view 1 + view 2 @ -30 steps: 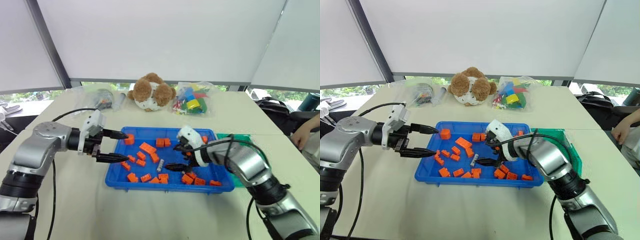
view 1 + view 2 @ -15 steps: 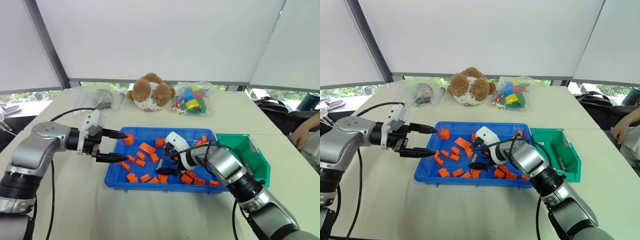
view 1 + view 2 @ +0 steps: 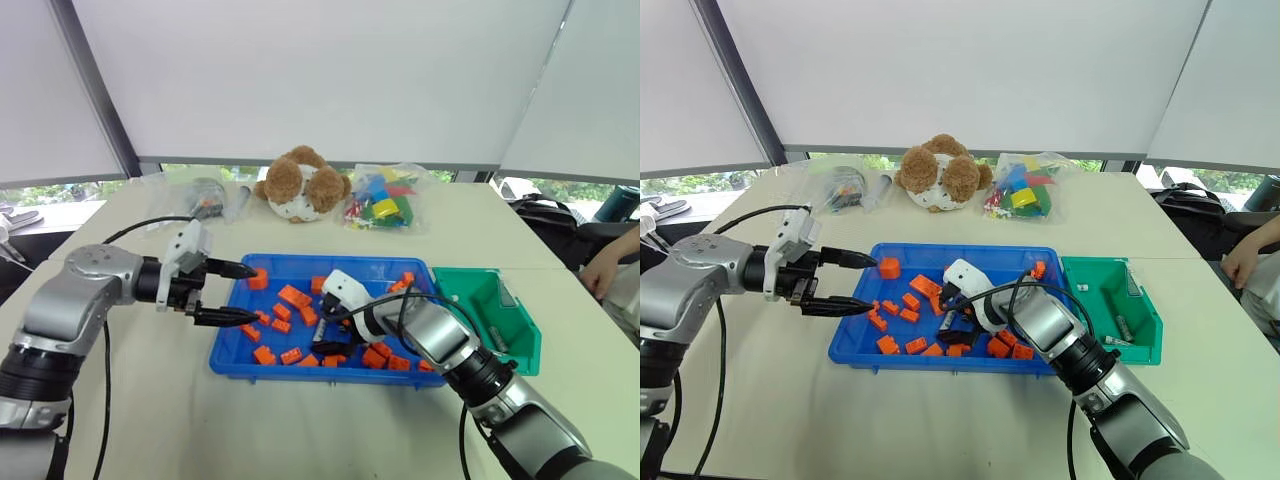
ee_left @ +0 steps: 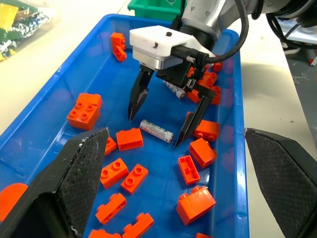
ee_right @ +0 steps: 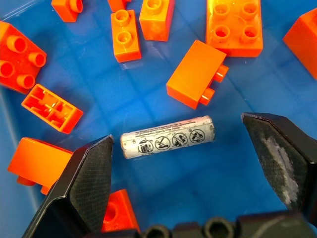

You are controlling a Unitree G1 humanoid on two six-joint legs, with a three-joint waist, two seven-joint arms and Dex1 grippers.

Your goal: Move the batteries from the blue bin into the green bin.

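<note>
A silver-grey battery lies flat on the floor of the blue bin, among orange bricks. My right gripper is open and low over this battery, one finger on each side, with the pads apart from it. My left gripper is open and empty, hovering level over the bin's left rim. The green bin stands against the blue bin's right end, with grey cylinders lying in it.
A brown teddy bear, a bag of coloured blocks and another clear bag lie behind the blue bin. A person's hand rests at the table's right edge, beside a dark bag.
My right gripper has moved left and down across the blue bin and now straddles the battery, uncovering the green bin. The left arm has stayed still.
</note>
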